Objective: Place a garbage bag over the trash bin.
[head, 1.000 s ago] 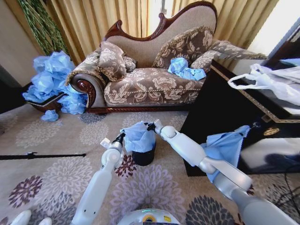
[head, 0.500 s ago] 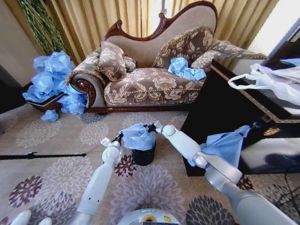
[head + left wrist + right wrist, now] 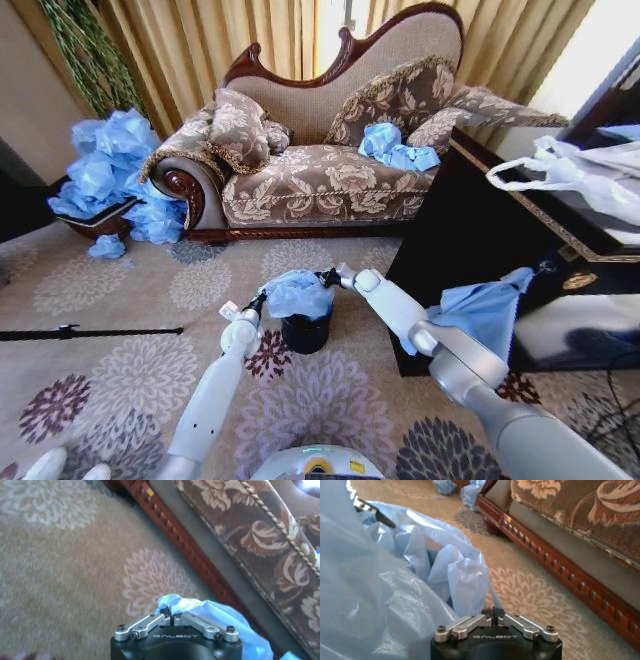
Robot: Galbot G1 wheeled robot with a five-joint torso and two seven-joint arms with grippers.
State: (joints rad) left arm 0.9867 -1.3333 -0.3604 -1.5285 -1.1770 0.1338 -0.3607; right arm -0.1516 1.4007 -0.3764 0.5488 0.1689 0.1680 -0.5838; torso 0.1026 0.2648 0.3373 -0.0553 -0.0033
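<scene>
A small black trash bin (image 3: pixel 306 331) stands on the carpet in front of me in the head view. The light-blue garbage bag (image 3: pixel 297 293) is draped over its top, held on both sides. My left gripper (image 3: pixel 258 298) pinches the bag's left edge and is shut on it; the left wrist view shows its fingers closed on the blue plastic (image 3: pixel 210 611). On the bag's right edge my right gripper (image 3: pixel 326 279) is shut too, and the bag (image 3: pixel 395 585) billows beside it in the right wrist view. The front of the bin's rim shows below the bag.
An ornate sofa (image 3: pixel 320 180) with a wooden base stands close behind the bin. A heap of blue bags (image 3: pixel 115 175) lies at the left. A dark cabinet (image 3: pixel 480 260) stands at the right, with a white bag (image 3: pixel 580 175) on top. A black rod (image 3: pixel 90 332) lies on the carpet.
Both grippers have carried the bag downward over the bin; the bag sits lower and flatter on the bin's top than a second ago.
</scene>
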